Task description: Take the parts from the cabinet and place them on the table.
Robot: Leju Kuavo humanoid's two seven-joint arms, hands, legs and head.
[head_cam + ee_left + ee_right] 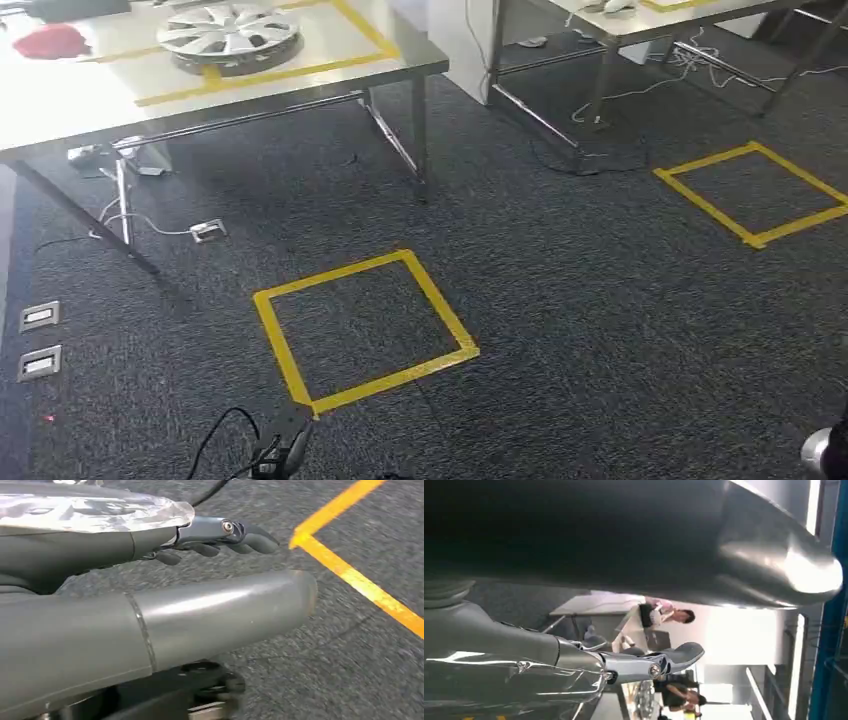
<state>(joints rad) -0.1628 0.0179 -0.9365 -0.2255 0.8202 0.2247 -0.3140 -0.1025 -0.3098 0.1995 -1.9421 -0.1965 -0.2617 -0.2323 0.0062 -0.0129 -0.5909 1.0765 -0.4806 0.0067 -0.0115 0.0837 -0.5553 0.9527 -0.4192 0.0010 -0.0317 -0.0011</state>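
A silver wheel cover [230, 35] lies on the white table [330, 70] at the upper left, inside a yellow tape outline. My left hand [285, 445] hangs low at the bottom edge of the head view, over the dark carpet. In the left wrist view the left hand [210, 585] holds nothing, its dark fingers [240, 540] stretched out apart from the thick thumb. My right hand [644, 665] also hangs free with its fingers straight and nothing in it. A bit of my right arm [820, 450] shows at the bottom right corner.
A yellow tape square [365, 330] marks the carpet just ahead, and another [755, 190] lies to the right. A red object [50, 40] rests on the table. A second table [620, 25] stands behind, with cables [690, 65] beneath. Floor sockets [40, 340] sit at the left. People [664, 615] stand far off.
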